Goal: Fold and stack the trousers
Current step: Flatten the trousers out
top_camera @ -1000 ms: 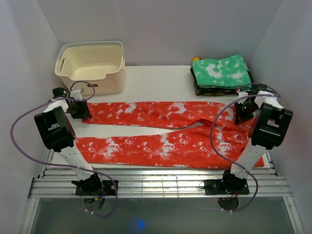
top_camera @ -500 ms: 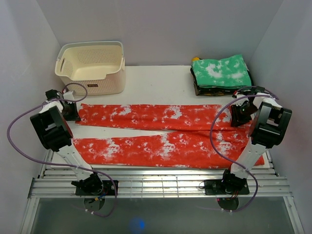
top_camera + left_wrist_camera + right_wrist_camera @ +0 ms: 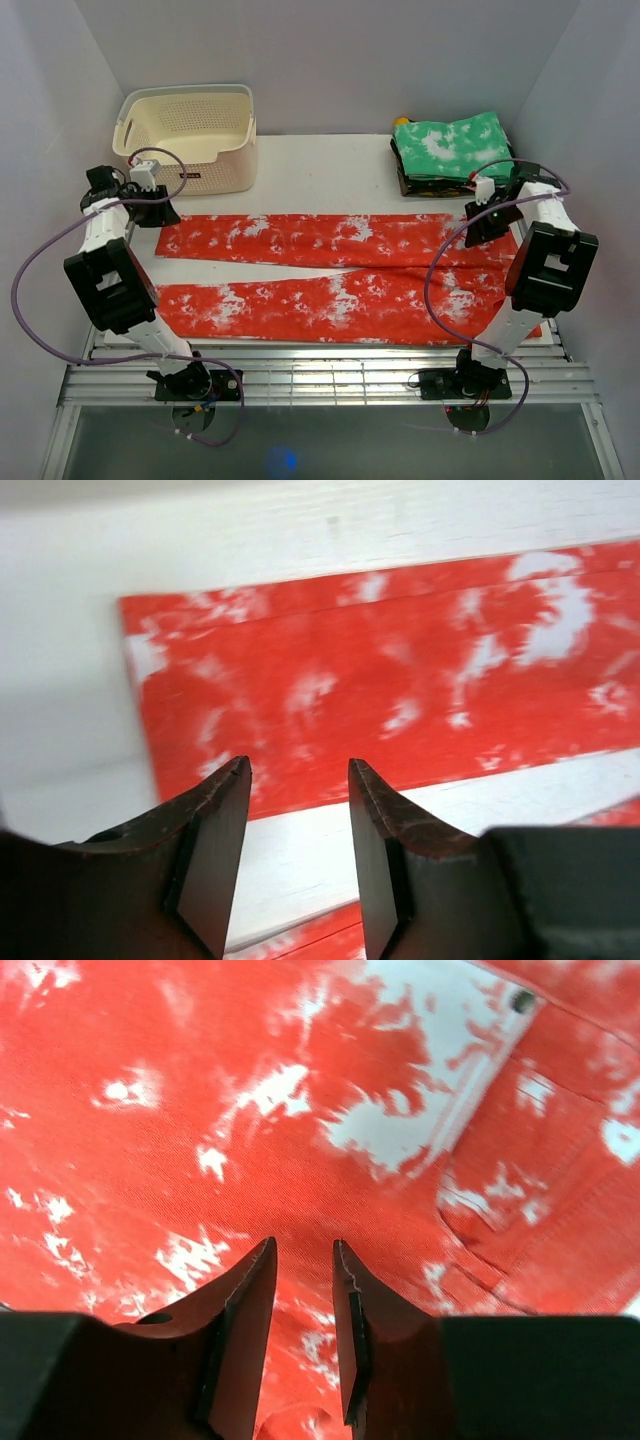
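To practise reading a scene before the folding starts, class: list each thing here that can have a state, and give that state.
trousers: unfolded, spread flat, legs apart.
green cloth: folded.
basket: upright, open-topped.
left gripper: open, holding nothing.
right gripper: open, holding nothing.

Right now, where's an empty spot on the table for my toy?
The biggest bare patch of table lies between the basket and the green folded stack, behind the trousers. A thin bare strip runs between the trouser legs toward the basket. The front is crowded.
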Robot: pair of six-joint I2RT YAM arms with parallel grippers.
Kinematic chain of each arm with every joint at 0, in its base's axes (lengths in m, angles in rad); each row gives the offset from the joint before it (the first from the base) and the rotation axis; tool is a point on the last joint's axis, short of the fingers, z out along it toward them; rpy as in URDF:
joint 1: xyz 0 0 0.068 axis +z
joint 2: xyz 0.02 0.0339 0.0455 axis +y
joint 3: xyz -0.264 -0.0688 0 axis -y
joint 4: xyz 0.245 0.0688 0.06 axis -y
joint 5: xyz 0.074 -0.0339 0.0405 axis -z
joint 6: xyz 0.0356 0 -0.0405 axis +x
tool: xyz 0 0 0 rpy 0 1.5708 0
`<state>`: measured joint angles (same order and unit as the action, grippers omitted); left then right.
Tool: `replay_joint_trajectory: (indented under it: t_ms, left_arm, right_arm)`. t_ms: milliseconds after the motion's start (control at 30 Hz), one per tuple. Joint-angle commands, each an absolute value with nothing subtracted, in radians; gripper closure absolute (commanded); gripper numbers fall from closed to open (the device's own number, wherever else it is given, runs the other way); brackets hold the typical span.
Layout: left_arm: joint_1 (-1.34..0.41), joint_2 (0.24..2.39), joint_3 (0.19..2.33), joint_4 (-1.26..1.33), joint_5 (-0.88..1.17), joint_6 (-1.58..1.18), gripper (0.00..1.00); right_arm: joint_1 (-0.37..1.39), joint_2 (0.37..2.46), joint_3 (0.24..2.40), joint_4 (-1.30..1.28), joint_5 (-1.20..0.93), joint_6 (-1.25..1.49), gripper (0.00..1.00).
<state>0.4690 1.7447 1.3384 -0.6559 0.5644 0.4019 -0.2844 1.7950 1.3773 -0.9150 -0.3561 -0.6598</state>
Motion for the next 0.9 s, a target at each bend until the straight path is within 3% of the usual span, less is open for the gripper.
replay_joint_trajectory:
  t_ms: [0,267,467,700,867]
  left_arm:
    - [0.440,1.712,1.273,-0.661,0.686,0.374,0.47]
    - [0.429,1.747,1.137,-0.598,0.519,0.339,0.54]
    - [0.457,1.773,1.157,-0.641,0.394,0.423,0.56]
    - [0.483,1.733,1.216,-0.836,0.481,0.621,0.65]
    - [0.482,1.712,1.327,-0.908,0.609,0.650,0.63]
  right_arm:
    - [-0.259,1.825,1.332,-0.927,-0.390,-0.670,0.66]
    - [-0.261,1.885,1.158,-0.723,-0.210,-0.634,0.76]
    - [-0.270,1.814,1.033,-0.700,-0.167,-0.672,0.85]
    - [-0.270,1.694,0.966,-0.771,-0.175,-0.847,0.89]
    - [-0.270,1.667,1.144,-0.906,-0.281,-0.884,0.78]
